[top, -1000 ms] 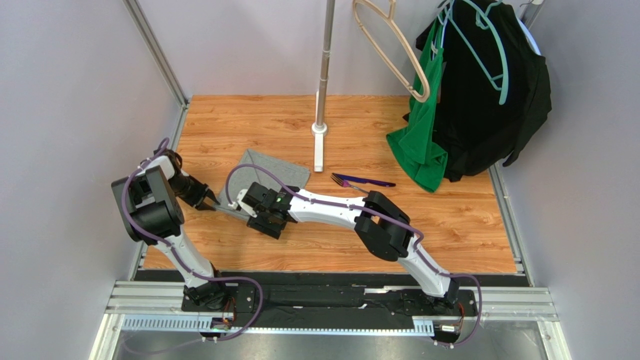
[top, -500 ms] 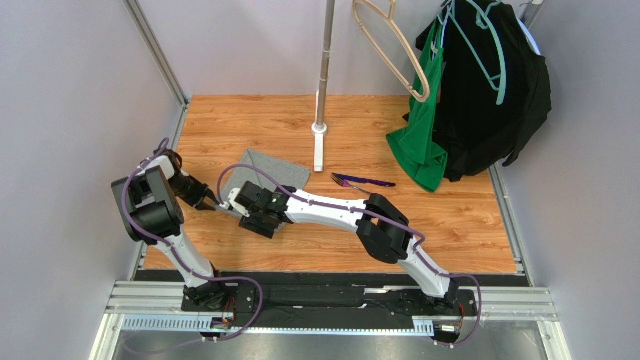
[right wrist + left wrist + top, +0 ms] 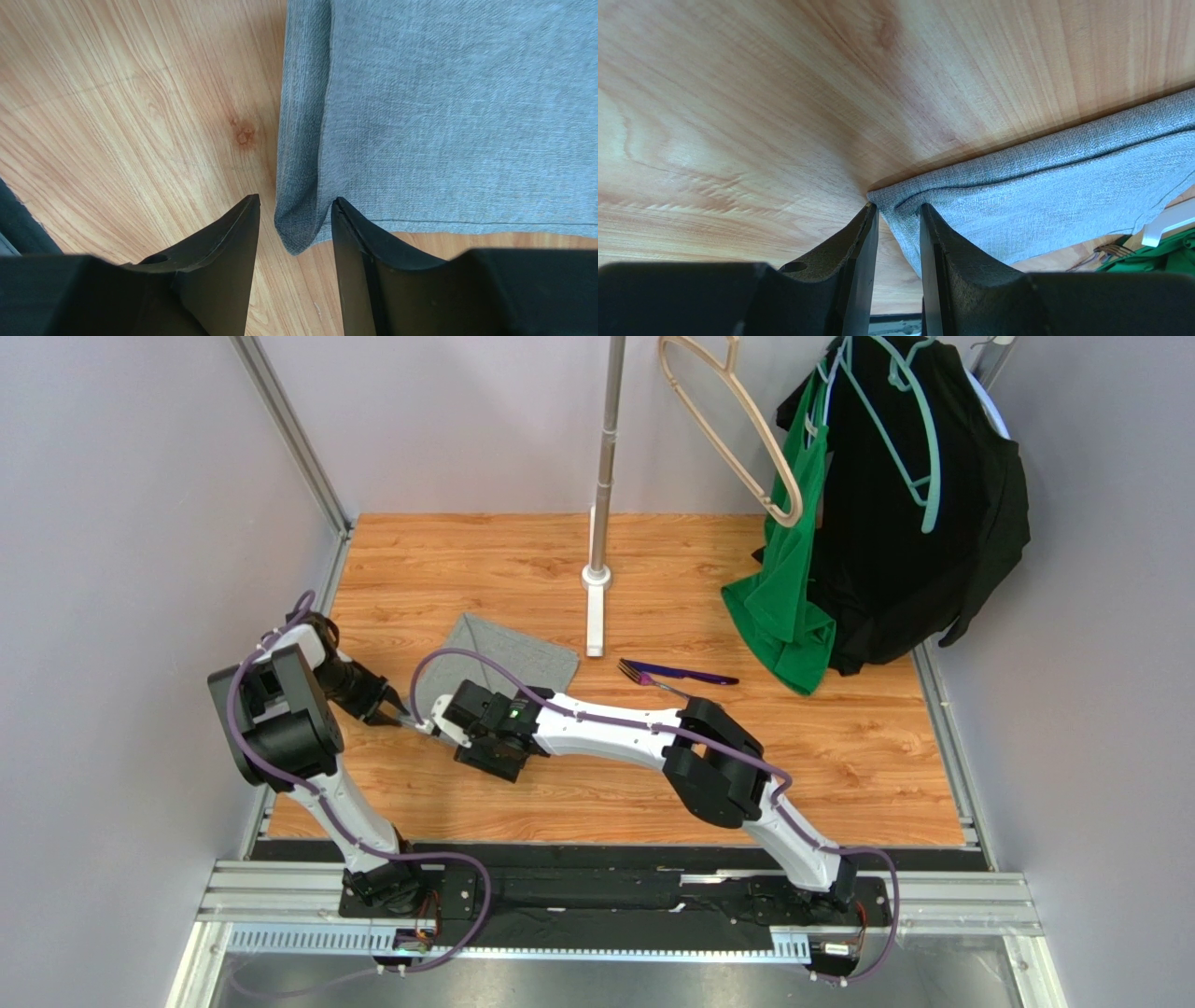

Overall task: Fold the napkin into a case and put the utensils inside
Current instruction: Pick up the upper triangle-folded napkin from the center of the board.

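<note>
We see the surface (image 3: 842,742) with the folded napkin (image 3: 519,647) centre-left. The left gripper (image 3: 898,206) straddles its corner; we can't tell if it's clamped. The right gripper (image 3: 295,199) has its jaws apart around the folded edge. The utensils (image 3: 678,674) lie near the napkin's right.

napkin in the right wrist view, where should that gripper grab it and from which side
Take the folded corner of the napkin that lies between the open fingers of the right gripper. Come in low along the table from the corner's tip, straddling the rolled fold: there the cloth is doubled, thick and bulges off the wood. The left gripper straddles another corner.
</note>
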Robot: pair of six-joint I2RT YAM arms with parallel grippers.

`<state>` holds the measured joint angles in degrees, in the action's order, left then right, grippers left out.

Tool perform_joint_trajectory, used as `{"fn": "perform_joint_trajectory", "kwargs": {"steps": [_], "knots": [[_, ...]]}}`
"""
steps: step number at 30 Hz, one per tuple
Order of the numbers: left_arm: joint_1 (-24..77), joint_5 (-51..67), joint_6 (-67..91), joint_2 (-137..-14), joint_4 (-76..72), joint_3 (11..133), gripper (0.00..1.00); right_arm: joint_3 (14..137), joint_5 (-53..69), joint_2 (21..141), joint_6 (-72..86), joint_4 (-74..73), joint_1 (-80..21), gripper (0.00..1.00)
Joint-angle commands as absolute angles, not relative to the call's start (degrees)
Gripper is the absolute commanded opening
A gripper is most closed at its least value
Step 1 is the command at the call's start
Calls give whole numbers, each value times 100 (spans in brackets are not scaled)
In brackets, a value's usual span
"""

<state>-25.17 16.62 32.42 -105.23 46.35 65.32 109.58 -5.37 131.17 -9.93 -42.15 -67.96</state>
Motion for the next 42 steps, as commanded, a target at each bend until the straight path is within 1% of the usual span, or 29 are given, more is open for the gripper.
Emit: {"fn": "perform_joint_trajectory", "kwargs": {"steps": [1, 7, 10, 11, 13, 15, 16, 17, 23, 32, 39, 42], "knots": [[-2575, 1652, 3138, -10564, 4605, 6776, 37, 10828, -554, 13236, -1063, -4078, -6812, 45], [-2575, 1687, 3129, -10608, 4606, 6803, 37, 10977, -334, 13376, -1037, -3999, -6732, 44], [-2575, 1661, 3103, -10565, 4614, 6785, 37, 11144, -246, 13517, -967, -4113, -6732, 40], [-2575, 1626, 3094, -10530, 4597, 6776, 37, 11188, -255, 13544, -941, -4157, -6732, 36], [-2575, 1573, 3103, -10415, 4562, 6733, 38, 11381, -290, 13597, -888, -4245, -6724, 35], [-2575, 1599, 3094, -10380, 4561, 6741, 39, 11495, -334, 13702, -870, -4350, -6724, 30], [-2575, 1600, 3094, -10389, 4579, 6759, 39, 11618, -386, 13720, -861, -4394, -6724, 25], [-2575, 1591, 3076, -10371, 4605, 6767, 39, 11671, -395, 13781, -861, -4473, -6724, 16], [-2575, 1459, 3059, -10091, 4746, 6803, 41, 11777, -413, 13729, -800, -4553, -6724, 1], [-2584, 1362, 3138, -9633, 4904, 6733, 43, 11567, -185, 13456, -607, -4343, -6697, 0], [-2575, 1590, 3234, -10124, 4711, 6697, 43, 11531, 333, 13316, -431, -4166, -6636, 0], [-2584, 1617, 3261, -10327, 4589, 6698, 43, 11523, 360, 13280, -431, -4157, -6618, 0]]}}
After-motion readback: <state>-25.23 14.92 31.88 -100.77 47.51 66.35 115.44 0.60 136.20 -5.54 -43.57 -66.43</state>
